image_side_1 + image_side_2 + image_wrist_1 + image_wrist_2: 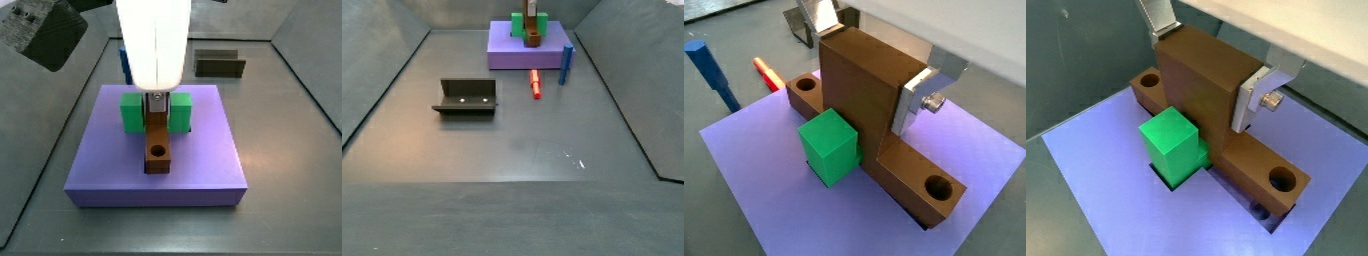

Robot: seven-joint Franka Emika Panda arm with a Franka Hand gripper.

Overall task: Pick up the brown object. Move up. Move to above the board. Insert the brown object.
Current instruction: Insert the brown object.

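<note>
Currently end effector is gripping the brown object by its upright stem, over the board. Brown object's long bar is just above the board's central groove, touching the green block beside it. Blue peg is standing and orange-red peg is lying just beside the board.

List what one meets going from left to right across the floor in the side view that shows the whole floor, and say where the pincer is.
Dark fixture → red peg → blue peg. The pincer is farther back, above the purple board, at the brown object.
</note>
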